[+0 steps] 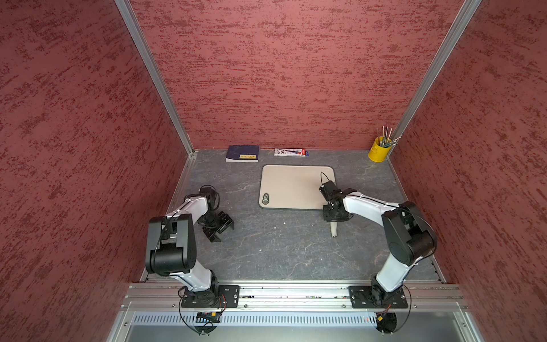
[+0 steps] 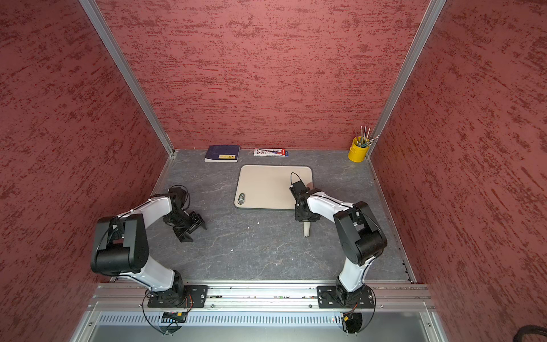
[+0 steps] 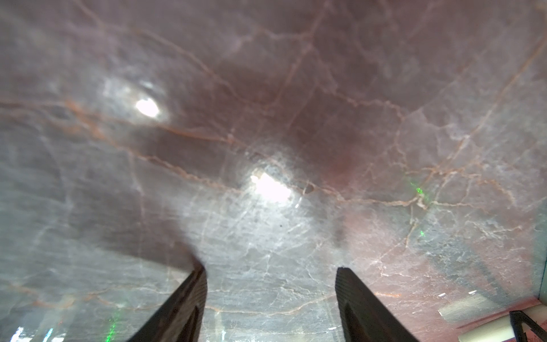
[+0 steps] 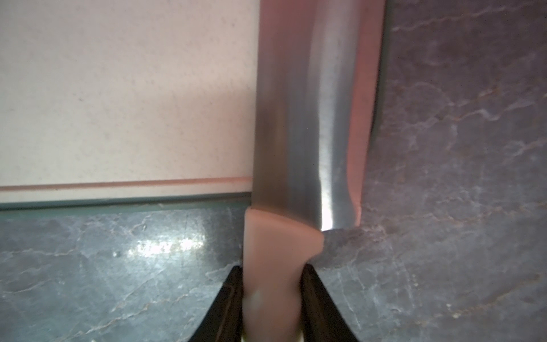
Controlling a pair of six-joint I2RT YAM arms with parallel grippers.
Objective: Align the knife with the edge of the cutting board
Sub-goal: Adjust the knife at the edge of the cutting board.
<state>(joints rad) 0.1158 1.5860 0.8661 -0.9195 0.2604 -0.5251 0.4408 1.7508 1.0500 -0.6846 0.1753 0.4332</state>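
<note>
Grip first: my right pincer (image 4: 272, 268) is clamped tight on the pale rounded handle of the knife (image 4: 305, 118). Its long axis runs straight ahead of me, along the short side of the cutting board (image 4: 118, 88) nearest my right arm. The broad, shiny grey blade lies over that edge, close to parallel by my judgement, while the handle overhangs the worktop (image 4: 458, 148). My left pincer (image 3: 270, 269) hangs half open and empty, well apart.
</note>
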